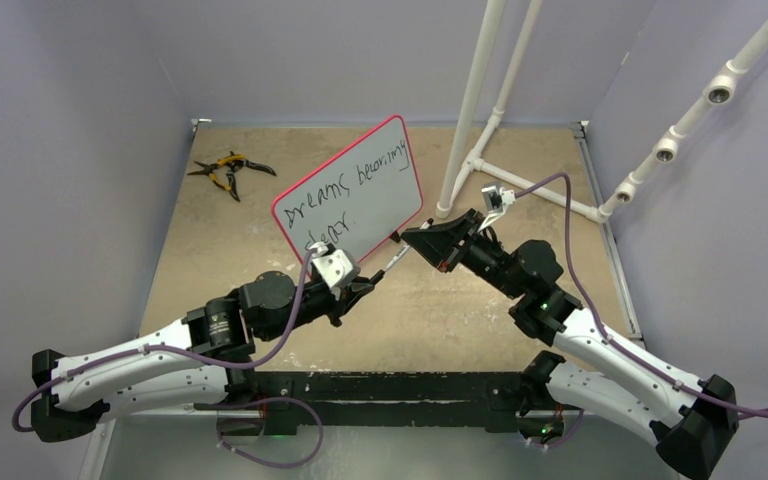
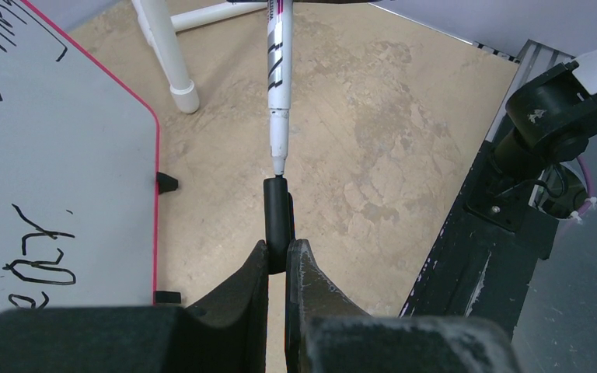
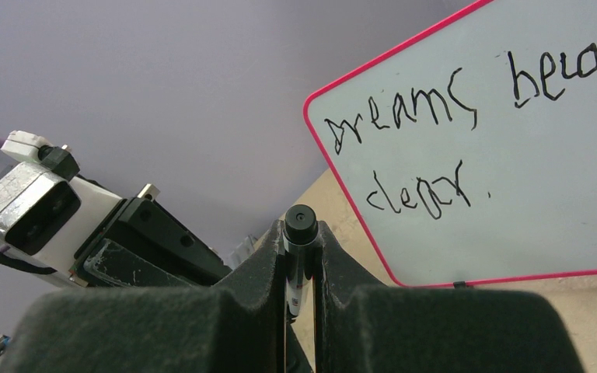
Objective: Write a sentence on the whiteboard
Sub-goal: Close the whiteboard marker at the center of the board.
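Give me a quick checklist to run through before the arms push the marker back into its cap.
1. Sentence written on the whiteboard: ok, two lines in black.
2. Left claw shut on the cap: ok, its open end faces the marker.
3. Right claw shut on the marker: ok.
4. Tip lined up with the cap's mouth: ok in the left wrist view.
5. Marker seated in the cap: not ok, the tip is only at the mouth.
6. Whiteboard out of the way: ok, it stands off to one side.
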